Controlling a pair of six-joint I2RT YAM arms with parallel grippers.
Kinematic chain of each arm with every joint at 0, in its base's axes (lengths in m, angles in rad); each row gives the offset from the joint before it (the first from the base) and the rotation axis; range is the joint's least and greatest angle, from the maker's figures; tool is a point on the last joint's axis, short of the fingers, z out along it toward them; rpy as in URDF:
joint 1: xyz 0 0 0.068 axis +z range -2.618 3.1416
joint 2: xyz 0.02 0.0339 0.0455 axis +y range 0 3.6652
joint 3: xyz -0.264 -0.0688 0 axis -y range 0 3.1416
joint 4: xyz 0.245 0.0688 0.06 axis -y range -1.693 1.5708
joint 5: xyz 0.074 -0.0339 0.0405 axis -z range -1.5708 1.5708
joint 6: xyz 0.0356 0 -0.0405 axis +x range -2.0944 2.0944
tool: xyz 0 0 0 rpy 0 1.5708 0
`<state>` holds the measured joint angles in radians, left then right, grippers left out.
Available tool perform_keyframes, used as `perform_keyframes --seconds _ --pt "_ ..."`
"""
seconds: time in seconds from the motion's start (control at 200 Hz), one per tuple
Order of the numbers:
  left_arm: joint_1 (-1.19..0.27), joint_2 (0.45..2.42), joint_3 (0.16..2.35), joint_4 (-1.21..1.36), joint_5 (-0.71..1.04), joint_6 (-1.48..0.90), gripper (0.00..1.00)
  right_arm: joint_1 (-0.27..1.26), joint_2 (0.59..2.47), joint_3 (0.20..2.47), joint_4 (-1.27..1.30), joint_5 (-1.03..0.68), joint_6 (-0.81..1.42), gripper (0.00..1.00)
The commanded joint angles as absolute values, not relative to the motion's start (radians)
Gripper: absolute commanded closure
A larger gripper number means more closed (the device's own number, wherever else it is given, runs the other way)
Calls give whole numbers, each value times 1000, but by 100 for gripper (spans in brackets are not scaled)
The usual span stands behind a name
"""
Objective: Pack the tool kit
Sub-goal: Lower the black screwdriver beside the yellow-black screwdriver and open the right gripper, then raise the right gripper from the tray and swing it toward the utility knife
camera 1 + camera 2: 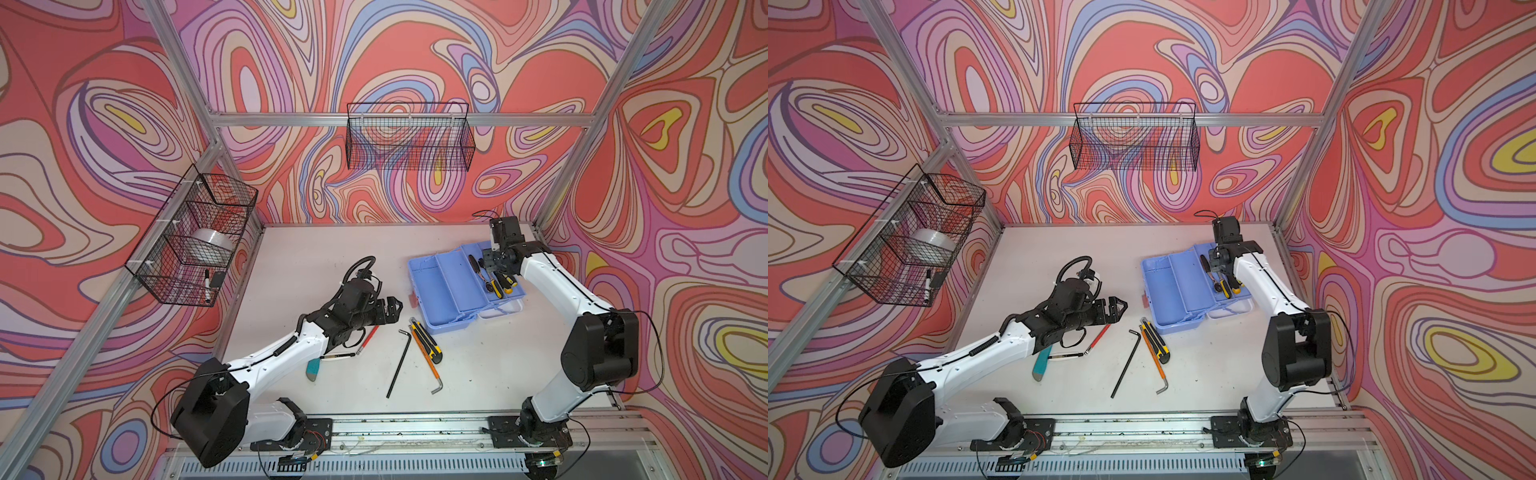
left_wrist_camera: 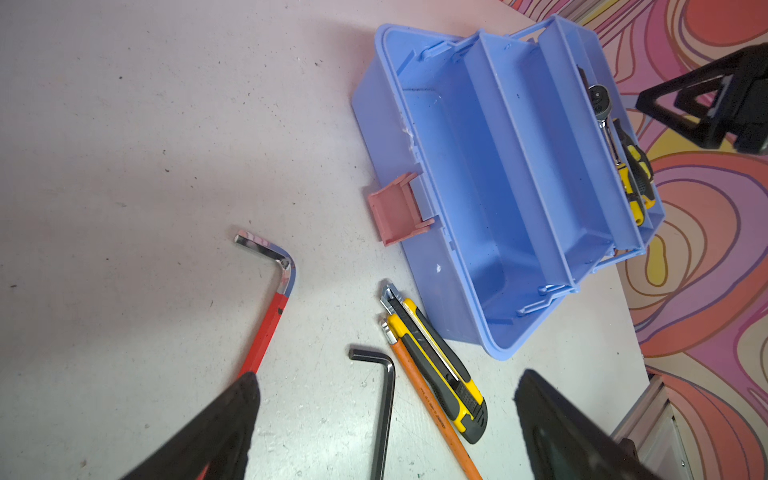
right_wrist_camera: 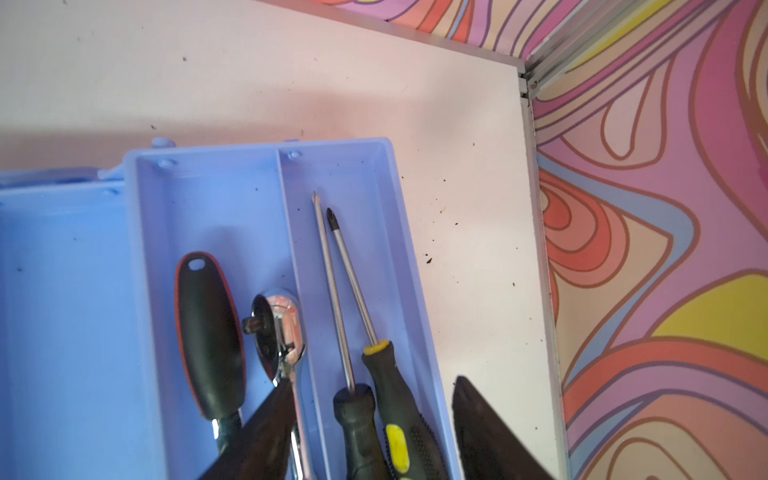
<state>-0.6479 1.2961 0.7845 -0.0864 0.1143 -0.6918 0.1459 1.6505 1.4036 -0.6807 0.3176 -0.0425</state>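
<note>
The tool kit's blue toolbox (image 1: 440, 291) (image 1: 1177, 291) stands open at the back right, its pink latch (image 2: 395, 210) facing the table's middle. Its raised tray (image 3: 232, 199) holds a ratchet (image 3: 282, 328), a black red-edged handle (image 3: 208, 332) and two screwdrivers (image 3: 386, 386). My right gripper (image 3: 372, 382) (image 1: 492, 270) hangs open just above that tray, with the screwdriver handles lying loose between its fingers. My left gripper (image 2: 386, 374) (image 1: 392, 309) is open and empty above the table. Below it lie a red hex key (image 2: 270, 316), a black hex key (image 2: 386, 399), an orange hex key (image 2: 432, 411) and a yellow utility knife (image 2: 436, 365).
A teal-handled tool (image 1: 314, 368) and a thin pen-like tool (image 1: 338, 356) lie under my left forearm. One black wire basket (image 1: 409, 137) hangs on the back wall. Another (image 1: 195, 237) on the left wall holds a tape roll and a marker. The right wall stands close behind the toolbox.
</note>
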Motion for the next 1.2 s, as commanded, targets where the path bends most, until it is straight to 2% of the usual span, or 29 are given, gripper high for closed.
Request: perform_keyframes --seconds 0.0,0.461,0.621,0.851,1.197 --pt "-643 1310 808 -139 103 -696 3 149 1593 1405 -718 320 33 32" --pt "-643 1299 790 -182 67 -700 0 200 1354 1212 -722 211 183 15" --pt "-643 1296 782 -190 71 -701 0 315 1299 1154 -761 269 264 15" --pt "-642 1247 748 -222 11 -711 0 482 1235 1072 -804 312 419 23" --pt "-643 1209 723 -290 -59 -714 0 736 1194 958 -786 357 649 29"
